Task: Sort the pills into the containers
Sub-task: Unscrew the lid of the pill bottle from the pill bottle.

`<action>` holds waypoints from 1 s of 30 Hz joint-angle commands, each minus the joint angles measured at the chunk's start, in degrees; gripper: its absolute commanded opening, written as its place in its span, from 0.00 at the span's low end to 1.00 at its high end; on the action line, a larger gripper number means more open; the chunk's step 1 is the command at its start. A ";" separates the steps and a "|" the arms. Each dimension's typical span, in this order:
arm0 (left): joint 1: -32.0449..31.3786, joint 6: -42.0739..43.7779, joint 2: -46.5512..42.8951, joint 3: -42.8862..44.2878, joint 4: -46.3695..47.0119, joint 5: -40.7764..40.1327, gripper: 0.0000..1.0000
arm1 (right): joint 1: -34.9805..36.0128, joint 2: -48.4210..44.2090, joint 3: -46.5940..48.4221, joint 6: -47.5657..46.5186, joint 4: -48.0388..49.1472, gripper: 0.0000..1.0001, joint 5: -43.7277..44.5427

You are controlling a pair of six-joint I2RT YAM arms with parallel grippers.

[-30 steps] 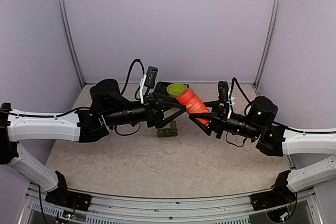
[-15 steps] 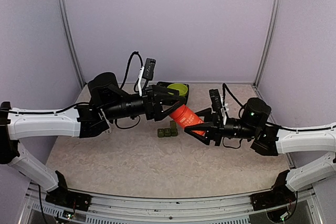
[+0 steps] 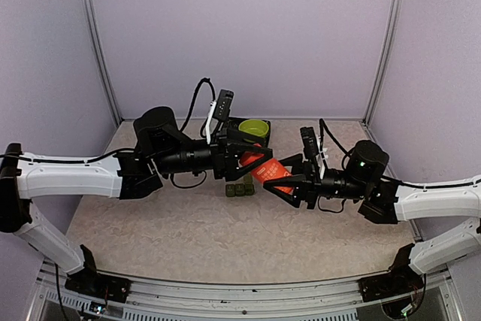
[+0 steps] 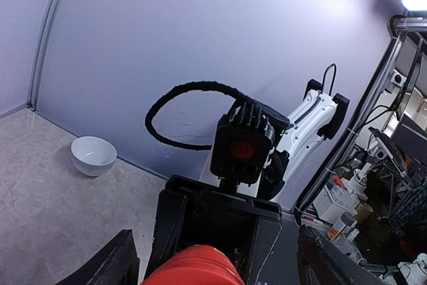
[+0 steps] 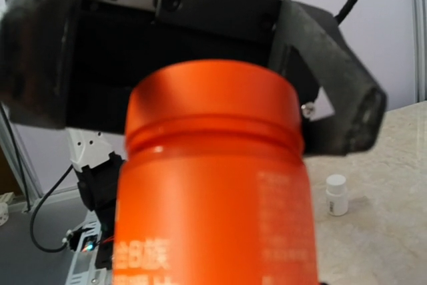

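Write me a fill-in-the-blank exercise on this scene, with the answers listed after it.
1. The right gripper holds an ____ bottle aloft.
2. The left gripper straddles the bottle's cap with its jaws ____.
3. The containers are ____ joined green boxes.
4. The left wrist view shows a ____ bowl near the wall.
Answers: orange; open; three; white.
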 commanded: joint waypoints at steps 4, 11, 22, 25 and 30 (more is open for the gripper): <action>-0.25 2.19 -3.43 -2.84 2.46 -0.35 0.74 | -0.24 -2.38 -2.00 0.40 2.02 0.10 3.16; 0.14 6.60 -5.47 -5.41 5.58 2.11 0.77 | -0.34 -0.09 -0.28 5.76 6.19 0.10 -9.21; 0.78 8.48 -5.45 -4.50 2.47 4.87 0.80 | -0.42 -0.09 -1.32 7.81 9.10 0.10 -9.86; 0.72 9.73 -6.64 -4.73 0.80 4.18 0.79 | -0.36 -0.49 -0.93 6.90 7.37 0.10 -9.35; 0.63 10.41 -7.95 -5.65 0.47 3.96 0.76 | -0.42 -0.67 -0.97 6.67 7.20 0.10 -8.42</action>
